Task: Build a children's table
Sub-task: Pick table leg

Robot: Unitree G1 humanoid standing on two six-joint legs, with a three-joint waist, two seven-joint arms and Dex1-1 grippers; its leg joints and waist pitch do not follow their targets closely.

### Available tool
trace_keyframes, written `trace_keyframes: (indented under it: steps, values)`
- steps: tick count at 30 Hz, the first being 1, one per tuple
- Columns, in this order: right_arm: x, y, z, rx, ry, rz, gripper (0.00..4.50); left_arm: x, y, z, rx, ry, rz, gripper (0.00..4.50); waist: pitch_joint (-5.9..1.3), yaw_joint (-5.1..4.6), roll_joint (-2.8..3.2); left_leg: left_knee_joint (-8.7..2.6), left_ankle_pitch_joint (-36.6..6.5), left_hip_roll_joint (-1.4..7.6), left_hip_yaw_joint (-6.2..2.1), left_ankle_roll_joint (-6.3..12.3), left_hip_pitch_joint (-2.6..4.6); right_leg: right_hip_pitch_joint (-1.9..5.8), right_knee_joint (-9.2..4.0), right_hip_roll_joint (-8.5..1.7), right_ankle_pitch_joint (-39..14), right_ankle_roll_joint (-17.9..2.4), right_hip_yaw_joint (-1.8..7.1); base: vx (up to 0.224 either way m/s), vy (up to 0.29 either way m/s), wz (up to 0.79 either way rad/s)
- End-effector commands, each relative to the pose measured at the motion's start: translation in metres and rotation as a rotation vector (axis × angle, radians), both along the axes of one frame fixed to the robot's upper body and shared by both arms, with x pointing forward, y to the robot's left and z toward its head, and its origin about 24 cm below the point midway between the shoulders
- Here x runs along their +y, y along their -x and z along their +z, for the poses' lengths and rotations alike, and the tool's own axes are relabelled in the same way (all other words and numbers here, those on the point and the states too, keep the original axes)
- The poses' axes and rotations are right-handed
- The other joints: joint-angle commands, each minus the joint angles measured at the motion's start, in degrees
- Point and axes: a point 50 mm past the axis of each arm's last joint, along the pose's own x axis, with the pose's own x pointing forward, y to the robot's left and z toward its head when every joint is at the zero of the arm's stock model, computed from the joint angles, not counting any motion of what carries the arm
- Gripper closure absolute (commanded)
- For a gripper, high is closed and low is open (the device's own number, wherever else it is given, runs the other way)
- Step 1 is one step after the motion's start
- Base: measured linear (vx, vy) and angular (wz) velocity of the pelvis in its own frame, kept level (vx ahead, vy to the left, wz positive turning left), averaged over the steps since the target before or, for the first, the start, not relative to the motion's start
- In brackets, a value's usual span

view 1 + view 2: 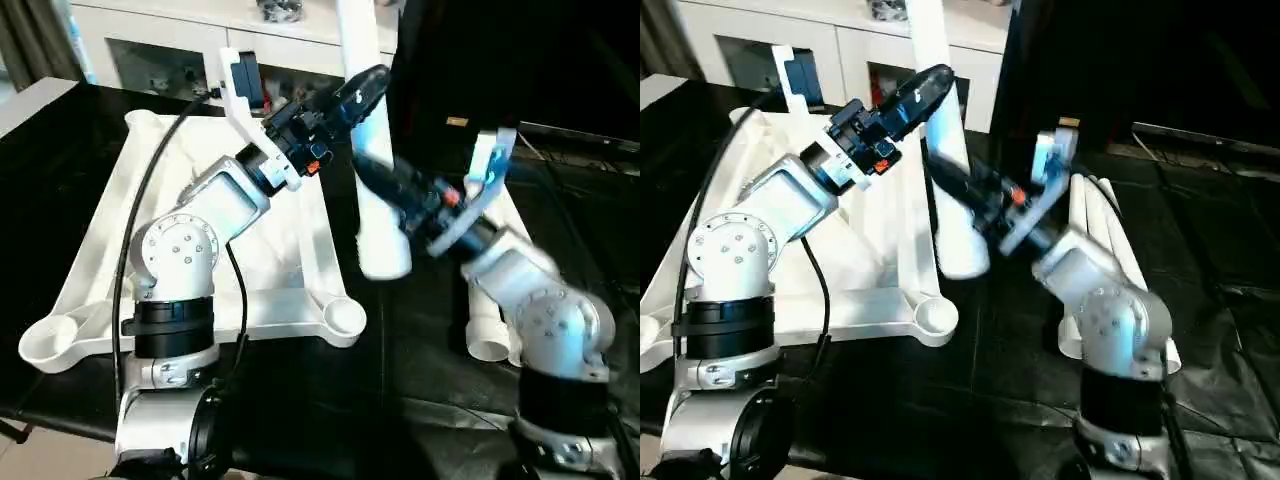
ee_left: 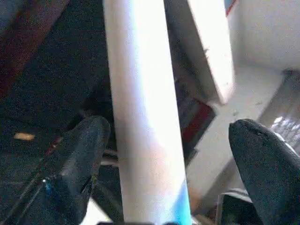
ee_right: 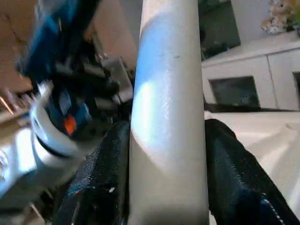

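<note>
The top (image 1: 290, 305) lies upside down on the black tabletop (image 1: 420, 380), ribs and round corner sockets facing up, so that legs can be pushed down into it; the socket (image 1: 345, 318) at its near right corner sits at about 6 o'clock from the raised leg (image 1: 375, 160). That leg stands almost upright above the gap beside the top's right edge, thick open end hanging low and narrow end rising past the head view's upper edge, which looks like a carry toward that socket rather than a seated fit. The right gripper (image 3: 166, 154) has it: in its wrist view both fingers (image 3: 105, 173) press against the shaft's two sides, about half closed on it, so this arm bears the leg's weight. The left gripper (image 2: 173, 159) reaches in from 9 o'clock higher up the same leg, its fingers (image 2: 77, 154) spread wide with the shaft between them; one seems to sit just beside the shaft and the other well apart, though contact is hard to judge at this angle, and it grips nothing. More legs (image 1: 490, 310) lie side by side on the tabletop at 3 o'clock from the top, behind the right arm, waiting their turn. A white cabinet (image 1: 180, 40) stands beyond at 12 o'clock.
</note>
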Motion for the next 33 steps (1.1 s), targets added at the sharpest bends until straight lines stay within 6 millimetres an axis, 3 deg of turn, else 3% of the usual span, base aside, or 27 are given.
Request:
trace_keyframes:
  steps: [1,2,5,11,13,17,18,21,23,27,29,33]
  values:
    - [0.002,0.000,0.005,-0.055,0.036,-0.029,2.64,-0.010,-0.002,0.000,0.002,-0.056,0.018,0.17,-4.02,0.34,0.73,-4.56,-0.7,3.30,-0.70,1.12,0.07,4.52,-4.46,-5.00,-15.2,-6.9,3.08,0.000,0.000,0.00]
    - [0.004,0.000,0.005,-0.064,0.057,-0.037,2.64,-0.010,-0.003,-0.002,0.010,-0.065,0.031,0.28,-4.04,0.33,0.95,-4.54,-0.8,3.36,-0.75,0.95,0.11,4.51,-4.41,-4.96,-14.5,-7.0,3.08,0.000,0.000,0.00]
    - [0.008,-0.001,0.004,-0.085,0.103,-0.063,2.64,-0.010,-0.006,-0.003,0.039,-0.057,0.068,0.50,-4.06,0.27,0.65,-4.59,-0.9,3.33,-0.82,0.66,-0.07,4.72,-4.17,-4.99,-13.5,-7.4,3.08,0.000,0.000,0.00]
    - [0.012,-0.005,0.002,-0.130,0.214,-0.134,2.64,-0.010,-0.009,0.000,0.059,-0.047,0.101,0.87,-4.03,0.26,0.81,-4.58,-0.7,3.34,-0.87,0.83,-0.12,4.73,-4.01,-4.98,-12.3,-7.8,3.06,0.000,0.000,0.00]
    - [0.015,-0.008,0.002,-0.166,0.269,-0.171,2.64,-0.011,-0.010,0.003,0.070,-0.032,0.114,1.19,-4.06,0.22,0.70,-4.50,-0.7,3.30,-0.82,0.40,-0.22,4.75,-3.99,-5.06,-12.5,-7.6,3.07,0.000,0.000,0.00]
    - [0.019,-0.008,0.003,-0.188,0.287,-0.169,2.64,-0.014,-0.009,0.005,0.076,-0.025,0.120,1.31,-4.03,0.19,0.74,-4.50,-1.4,3.23,-0.79,1.17,-0.13,4.70,-4.18,-4.93,-13.2,-7.2,3.07,0.000,0.000,0.00]
    - [0.019,-0.008,0.003,-0.188,0.287,-0.169,2.64,-0.014,-0.009,0.005,0.076,-0.025,0.120,1.56,-4.02,0.19,0.74,-4.52,-1.4,3.27,-0.81,1.28,-0.11,4.66,-4.15,-4.90,-13.1,-7.2,3.05,0.000,0.000,0.00]
    - [0.021,-0.007,0.002,-0.199,0.297,-0.173,2.64,-0.017,-0.007,0.005,0.078,-0.029,0.111,1.63,-4.03,0.19,0.84,-4.49,-1.4,3.24,-0.83,1.52,-0.15,4.71,-4.14,-4.91,-12.7,-7.3,3.06,0.000,0.000,0.00]
    - [0.022,-0.008,0.002,-0.207,0.308,-0.184,2.64,-0.020,-0.006,0.005,0.080,-0.033,0.111,2.03,-4.03,0.15,0.96,-4.52,-1.3,3.30,-0.88,1.61,-0.14,4.70,-4.04,-4.87,-12.2,-7.5,3.05,0.000,0.000,0.00]
    - [0.022,-0.009,0.001,-0.219,0.326,-0.201,2.64,-0.023,-0.005,0.006,0.084,-0.034,0.110,2.05,-4.07,0.13,0.85,-4.46,-1.3,3.27,-0.83,1.65,-0.13,4.76,-4.02,-4.88,-11.6,-7.8,3.07,0.000,0.000,0.00]
    - [0.022,-0.009,0.001,-0.221,0.329,-0.204,2.64,-0.022,-0.005,0.005,0.092,-0.032,0.118,2.43,-4.08,0.08,1.06,-4.45,-1.5,3.27,-0.86,1.65,-0.07,4.76,-4.00,-4.82,-11.4,-8.0,3.05,0.000,0.000,0.00]
    - [0.022,-0.009,0.001,-0.224,0.334,-0.206,2.64,-0.021,-0.006,0.006,0.091,-0.033,0.125,2.57,-4.05,0.06,1.04,-4.48,-1.9,3.24,-0.85,1.75,-0.09,4.78,-4.07,-4.78,-11.9,-7.9,3.04,0.000,0.000,0.00]
